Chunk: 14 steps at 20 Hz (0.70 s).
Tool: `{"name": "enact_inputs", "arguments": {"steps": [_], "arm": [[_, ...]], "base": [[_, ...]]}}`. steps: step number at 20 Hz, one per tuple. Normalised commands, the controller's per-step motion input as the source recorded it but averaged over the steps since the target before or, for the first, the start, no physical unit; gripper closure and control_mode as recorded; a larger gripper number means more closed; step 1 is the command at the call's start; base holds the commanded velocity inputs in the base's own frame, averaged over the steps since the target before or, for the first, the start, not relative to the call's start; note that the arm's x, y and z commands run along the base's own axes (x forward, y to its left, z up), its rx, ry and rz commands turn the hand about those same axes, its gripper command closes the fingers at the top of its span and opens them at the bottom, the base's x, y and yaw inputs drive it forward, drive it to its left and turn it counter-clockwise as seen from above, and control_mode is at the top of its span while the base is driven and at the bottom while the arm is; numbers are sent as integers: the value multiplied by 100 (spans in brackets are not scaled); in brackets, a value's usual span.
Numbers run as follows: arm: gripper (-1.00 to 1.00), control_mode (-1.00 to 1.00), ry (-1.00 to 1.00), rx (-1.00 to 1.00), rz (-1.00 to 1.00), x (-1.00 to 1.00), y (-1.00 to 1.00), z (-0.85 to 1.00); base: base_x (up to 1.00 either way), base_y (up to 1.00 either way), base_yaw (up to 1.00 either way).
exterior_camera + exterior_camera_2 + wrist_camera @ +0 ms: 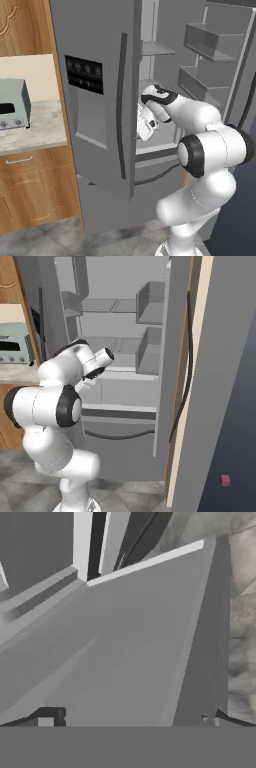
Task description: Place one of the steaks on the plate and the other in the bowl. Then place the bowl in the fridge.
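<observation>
on the left counter sits a toaster oven (12,104); right of it the fridge (100,75) stands open, arm reaching behind the left door. the gripper (130,722) is spread wide, empty. bowl and steaks are nowhere visible. likely best to push the left door further open.

You can see the gripper's hand in the left base view: it is just right of the edge of the fridge's open left door (100,95). In the hand view the finger tips (46,721) are cut off at 7 and 5 o'clock. The toaster oven (12,104) is cropped at 9 o'clock. The fridge (125,346) runs past 12 o'clock.
</observation>
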Motion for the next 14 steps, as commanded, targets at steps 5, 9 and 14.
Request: {"name": "enact_inputs", "arguments": {"steps": [5,9,14], "arm": [[-100,-100,-1,0,-14,-95,100,-1],[-100,-100,-2,0,-31,-92,100,-1],[-100,-100,-2,0,-29,-47,100,0]], "base": [[0,0,0],[0,0,0],[0,0,0]]}}
